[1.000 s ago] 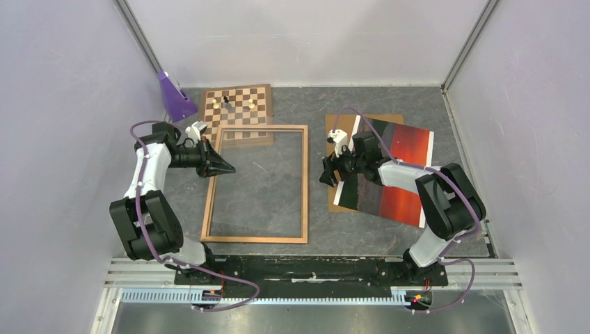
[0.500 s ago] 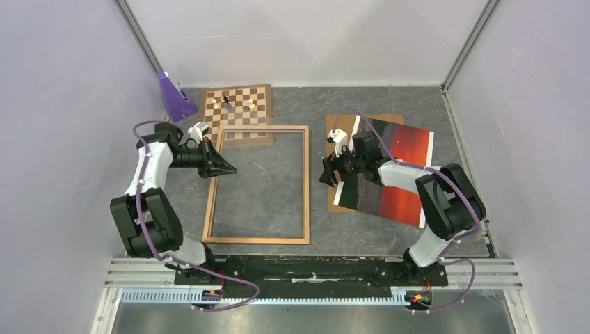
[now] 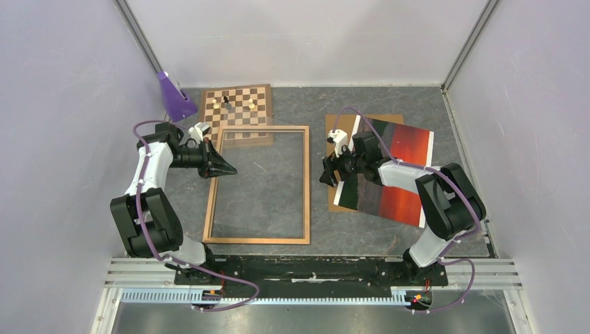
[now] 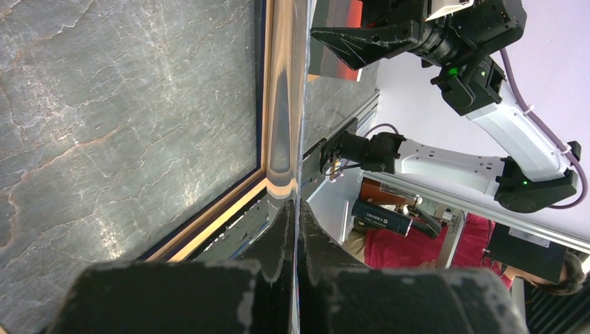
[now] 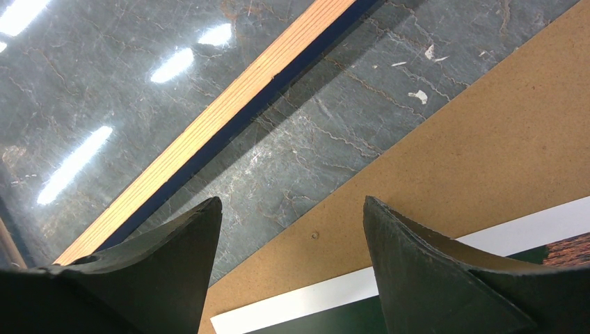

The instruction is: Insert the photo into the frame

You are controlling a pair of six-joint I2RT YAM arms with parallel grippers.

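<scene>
- Photo lies print side up on the right side of the table, on top of a plain brown backing board. It is skewed on the board, and its far right corner runs off the board's edge.
- Right gripper: jaws wide apart and holding nothing. It sits over the board's left edge, by the photo's white edge strip. In the right wrist view, bare board and the white strip show between the fingers.
- Left gripper: jaws pressed together, tips above the frame's opening, a little inside the left rail. In the left wrist view a thin bright edge runs into the seam between the fingers. Cannot tell whether anything is pinched there.
- Frame is at centre table with its light wood side up, apart from the photo and board. Its far rail overlaps the near edge of a chessboard.
- Purple cone-shaped object stands just left of the chessboard.
</scene>
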